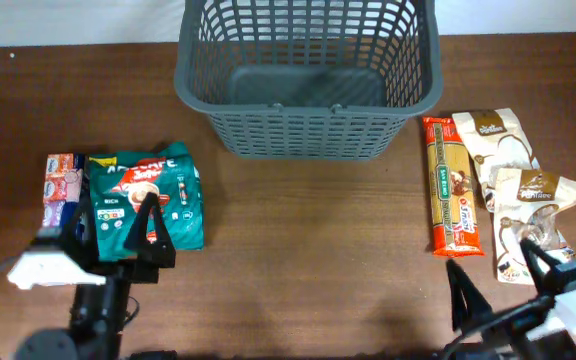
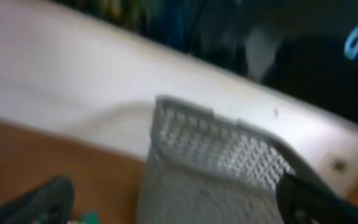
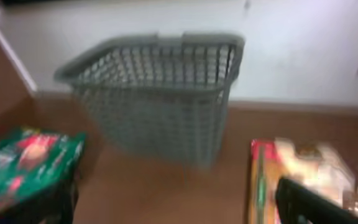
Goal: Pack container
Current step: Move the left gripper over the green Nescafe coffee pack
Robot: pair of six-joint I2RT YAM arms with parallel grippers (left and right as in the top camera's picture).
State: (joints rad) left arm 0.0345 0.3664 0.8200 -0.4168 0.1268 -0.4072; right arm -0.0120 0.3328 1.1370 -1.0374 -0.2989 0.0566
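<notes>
Overhead shows the left gripper (image 1: 111,232) above the green packet (image 1: 143,185) and the right gripper (image 1: 498,275), both spread wide, clasping nothing.

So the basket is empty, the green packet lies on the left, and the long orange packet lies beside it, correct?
Not quite: in the overhead view the long orange packet lies on the right, beside white pouches. The basket is empty; the green packet is left.

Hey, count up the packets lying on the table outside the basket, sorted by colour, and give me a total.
Green bag: 1
Orange-red long pack: 1
White-and-brown pouches: 2
Pink-and-white small pack: 1
Total: 5
</notes>
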